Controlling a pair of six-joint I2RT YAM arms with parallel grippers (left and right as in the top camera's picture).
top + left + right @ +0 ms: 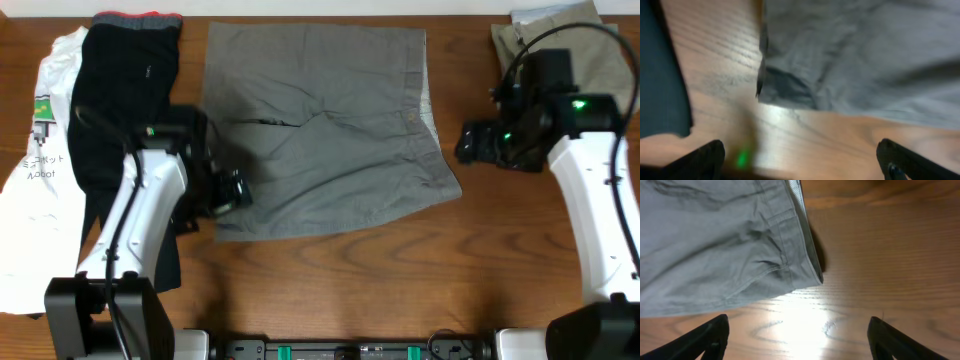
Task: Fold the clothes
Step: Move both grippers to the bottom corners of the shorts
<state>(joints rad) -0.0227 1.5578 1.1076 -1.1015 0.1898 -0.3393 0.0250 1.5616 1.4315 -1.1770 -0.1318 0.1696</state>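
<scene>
Found the grey shorts (320, 130) spread flat at the middle of the wooden table (400, 290), between the two arms. Noted a roughly four-sided outline, broader toward the near edge, with the waistband running down the right side and a strip of paler lining showing along it. Recorded a short dark crease near the centre of the cloth, with soft wrinkles fanning out from it, and smoother fabric toward the far edge. Confirmed in the left wrist view a hem corner of the shorts (865, 55) with a shadowed opening, lying on bare table (715, 60). Confirmed in the right wrist view the waistband corner of the shorts (715, 240) with stitched seams, resting on the table (880, 255). Placed the left gripper (230, 190) at the lower-left edge of the shorts, just beside the cloth. Saw the same left gripper (800, 167) with fingers (700, 157) spread wide, only wood between them, blurred throughout. Placed the right gripper (470, 143) just beside the waistband edge, apart from the cloth. Saw the same right gripper (800, 342) with fingers (700, 337) likewise spread wide over bare wood, holding nothing. Logged other garments: a dark garment (120, 100) with a red band at its far end, to the left of the shorts and overlapping a white T-shirt (40, 180) with a green print; a beige garment (570, 40) at the far right corner, partly under the right arm.
</scene>
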